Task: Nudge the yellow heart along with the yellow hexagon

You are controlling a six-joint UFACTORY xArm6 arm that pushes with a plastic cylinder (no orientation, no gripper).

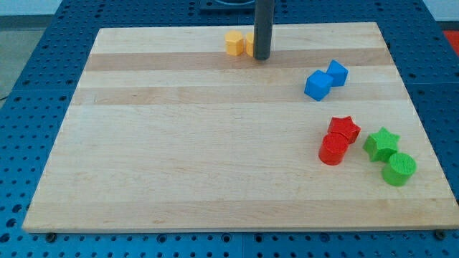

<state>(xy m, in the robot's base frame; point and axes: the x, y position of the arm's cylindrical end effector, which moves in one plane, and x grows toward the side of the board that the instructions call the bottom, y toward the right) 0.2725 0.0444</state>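
A yellow hexagon [234, 43] sits near the view's top edge of the wooden board [179, 143], a little left of centre. A second yellow block, likely the yellow heart [250, 44], touches its right side and is mostly hidden behind the rod. My tip [262, 57] rests on the board just right of these two yellow blocks, against or very close to the hidden one.
Two blue blocks [326, 79] touch each other at the upper right. A red star [344, 128] and a red cylinder [333, 150] sit at the right. A green star [381, 142] and a green cylinder [399, 169] lie further right, near the board's edge.
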